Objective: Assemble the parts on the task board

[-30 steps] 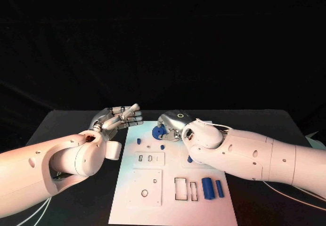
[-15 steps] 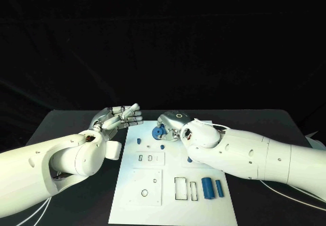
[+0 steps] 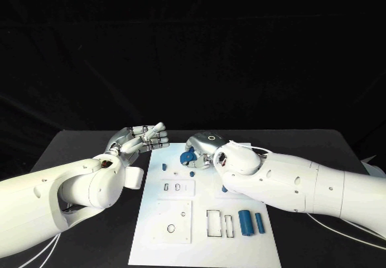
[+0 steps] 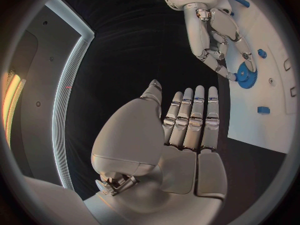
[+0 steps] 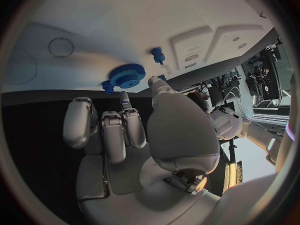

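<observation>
The right robot hand (image 3: 203,146) pinches the blue gear (image 4: 245,75) at the task board (image 3: 201,245). The left robot hand (image 3: 138,139) is open, fingers straight and holding nothing.

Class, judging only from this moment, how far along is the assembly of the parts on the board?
Early. Done: little that shows. In hand: the right hand touches the blue gear at the far end of the board with its fingers; whether it grips is unclear. Left: two cylinders lie loose beside empty slots; small pegs lie loose. The left hand holds nothing.
</observation>
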{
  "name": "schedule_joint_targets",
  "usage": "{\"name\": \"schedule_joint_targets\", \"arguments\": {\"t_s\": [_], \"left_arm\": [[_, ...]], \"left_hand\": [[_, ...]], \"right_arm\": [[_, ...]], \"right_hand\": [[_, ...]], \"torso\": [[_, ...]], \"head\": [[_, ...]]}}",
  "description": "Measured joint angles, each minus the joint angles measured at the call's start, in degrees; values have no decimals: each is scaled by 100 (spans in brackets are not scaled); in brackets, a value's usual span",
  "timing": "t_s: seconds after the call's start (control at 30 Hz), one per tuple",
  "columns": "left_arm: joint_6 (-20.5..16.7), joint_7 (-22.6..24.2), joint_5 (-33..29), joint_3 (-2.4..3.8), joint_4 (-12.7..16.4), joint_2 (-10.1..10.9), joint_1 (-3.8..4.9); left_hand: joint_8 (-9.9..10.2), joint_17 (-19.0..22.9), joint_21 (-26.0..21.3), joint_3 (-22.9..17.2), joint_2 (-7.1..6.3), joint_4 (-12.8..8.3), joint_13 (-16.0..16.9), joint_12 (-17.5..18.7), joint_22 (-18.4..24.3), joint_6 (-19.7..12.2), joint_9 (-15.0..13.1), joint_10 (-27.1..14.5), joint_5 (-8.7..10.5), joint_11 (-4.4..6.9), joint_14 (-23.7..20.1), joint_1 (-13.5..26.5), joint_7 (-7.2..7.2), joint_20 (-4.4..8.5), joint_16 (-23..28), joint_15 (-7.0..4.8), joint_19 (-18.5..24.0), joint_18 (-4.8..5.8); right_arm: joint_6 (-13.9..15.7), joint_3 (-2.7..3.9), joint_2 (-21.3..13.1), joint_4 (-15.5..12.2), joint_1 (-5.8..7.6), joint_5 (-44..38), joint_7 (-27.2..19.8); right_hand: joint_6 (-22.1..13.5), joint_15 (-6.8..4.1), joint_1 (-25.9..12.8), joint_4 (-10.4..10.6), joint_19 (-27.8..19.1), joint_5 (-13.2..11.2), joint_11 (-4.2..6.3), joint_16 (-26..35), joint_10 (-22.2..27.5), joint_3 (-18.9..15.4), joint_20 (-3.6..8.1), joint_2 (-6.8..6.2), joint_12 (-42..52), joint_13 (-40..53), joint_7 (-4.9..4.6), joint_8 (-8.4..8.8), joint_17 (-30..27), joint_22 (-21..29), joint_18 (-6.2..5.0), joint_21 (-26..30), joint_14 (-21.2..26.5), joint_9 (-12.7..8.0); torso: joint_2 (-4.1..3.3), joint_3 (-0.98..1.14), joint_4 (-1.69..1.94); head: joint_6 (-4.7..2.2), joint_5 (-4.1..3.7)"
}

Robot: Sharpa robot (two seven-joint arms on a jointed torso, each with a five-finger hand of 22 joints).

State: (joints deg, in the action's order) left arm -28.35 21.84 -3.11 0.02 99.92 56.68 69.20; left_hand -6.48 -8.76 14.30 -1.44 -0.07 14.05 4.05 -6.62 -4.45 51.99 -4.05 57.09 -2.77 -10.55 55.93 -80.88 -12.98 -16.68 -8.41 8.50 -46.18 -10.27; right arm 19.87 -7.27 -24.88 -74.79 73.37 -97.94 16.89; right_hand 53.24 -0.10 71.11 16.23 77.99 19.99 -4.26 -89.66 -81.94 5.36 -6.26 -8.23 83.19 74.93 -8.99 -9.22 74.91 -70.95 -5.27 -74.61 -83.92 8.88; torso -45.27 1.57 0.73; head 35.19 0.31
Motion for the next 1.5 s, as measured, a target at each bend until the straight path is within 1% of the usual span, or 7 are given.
{"name": "schedule_joint_targets", "arguments": {"t_s": [0.23, 0.4, 0.6, 0.73, 0.93, 1.2, 1.5], "left_arm": [[-1, -2, 0, -1, -3, 1, 0], [-1, -5, 0, -2, -22, 3, 0], [0, -10, 0, -2, -69, 11, 0], [1, -14, -1, -2, -115, 13, 0], [7, -16, -1, -3, -212, -12, 1], [17, -16, -1, -2, -307, -37, 1], [21, -14, -1, -3, -326, -60, 1]], "left_hand": [[0, 0, 0, 0, 0, 0, 0, 0, 0, 0, 0, 0, 0, 0, 0, 0, 0, 0, 0, 0, 0, 0], [0, 0, 0, 0, 0, 0, 0, 0, 0, 0, 0, 0, 0, 0, 0, 0, 0, 0, 0, 0, 0, 0], [0, 1, 0, 0, 0, 0, 0, 0, 4, 0, 0, 0, 0, 0, 0, 0, 0, 0, 0, 0, 0, 0], [0, -8, -33, 24, 0, -24, 0, 11, 10, 0, 0, 0, 0, 0, 0, 0, 0, 21, 0, 0, 20, 0], [24, -14, -33, 17, -7, -82, 0, 30, 15, 0, 0, 0, 0, 0, 0, -68, 0, 0, 22, 0, 41, 0], [24, -21, -32, 31, -53, -143, 0, 30, 15, 21, 0, 0, 0, 0, 0, -114, -21, 0, 22, 0, 41, 0], [23, -20, -33, 31, -53, -143, 0, 30, 15, 21, 0, 0, 0, 0, 0, -114, -21, 0, 22, 0, 41, 0]], "right_arm": [[-36, 0, -84, -36, -1, 65, -6], [255, 10, -386, -253, -2, 152, -66], [650, 53, -1182, -788, 165, 816, -597], [569, 71, -1848, -1070, 322, 1635, -1127], [262, 63, -2534, -1225, 366, 2700, -1757], [40, 47, -3048, -1144, 342, 3396, -2232], [23, 29, -2918, -783, 117, 3519, -2350]], "right_hand": [[74, 0, -203, 46, 0, 278, 0, 0, 0, -46, 0, 158, 0, 2, 31, 60, 0, -33, 0, 0, 0, 25], [116, 0, -98, -5, 53, 376, 16, 0, -67, 6, 13, 165, 61, 2, 34, 94, 0, -125, -1, 0, 0, 33], [155, 0, 374, -232, -58, 225, 14, 12, -65, 115, 12, 124, 20, 2, 11, 200, -1, 61, 0, 165, 0, 38], [204, 0, 816, -539, -176, -118, 20, 89, 41, 221, 12, 147, -66, 1, 19, 237, -1, 218, 0, 339, 0, 47], [265, 0, 1084, -805, -217, -98, 20, 143, 41, 247, 12, 50, -111, 1, -2, 288, -1, 284, 0, 422, 0, 47], [282, -1, 1135, -874, -217, 21, 8, 143, 54, 192, 12, -2, -111, 0, 15, 350, 4, 288, 0, 450, 0, 47], [225, -1, 1135, -904, -237, 65, -21, 143, 83, 161, -8, -2, -141, 0, -42, 438, 3, 311, 0, 472, 0, 21]], "torso": [[0, 2, -2], [5, 5, -5], [27, 4, -21], [55, 5, -52], [101, 20, -116], [135, 41, -138], [127, 46, -141]], "head": [[7, 0], [2, -3], [-30, -30], [-34, -64], [-45, -100], [-33, -140], [-21, -146]]}}
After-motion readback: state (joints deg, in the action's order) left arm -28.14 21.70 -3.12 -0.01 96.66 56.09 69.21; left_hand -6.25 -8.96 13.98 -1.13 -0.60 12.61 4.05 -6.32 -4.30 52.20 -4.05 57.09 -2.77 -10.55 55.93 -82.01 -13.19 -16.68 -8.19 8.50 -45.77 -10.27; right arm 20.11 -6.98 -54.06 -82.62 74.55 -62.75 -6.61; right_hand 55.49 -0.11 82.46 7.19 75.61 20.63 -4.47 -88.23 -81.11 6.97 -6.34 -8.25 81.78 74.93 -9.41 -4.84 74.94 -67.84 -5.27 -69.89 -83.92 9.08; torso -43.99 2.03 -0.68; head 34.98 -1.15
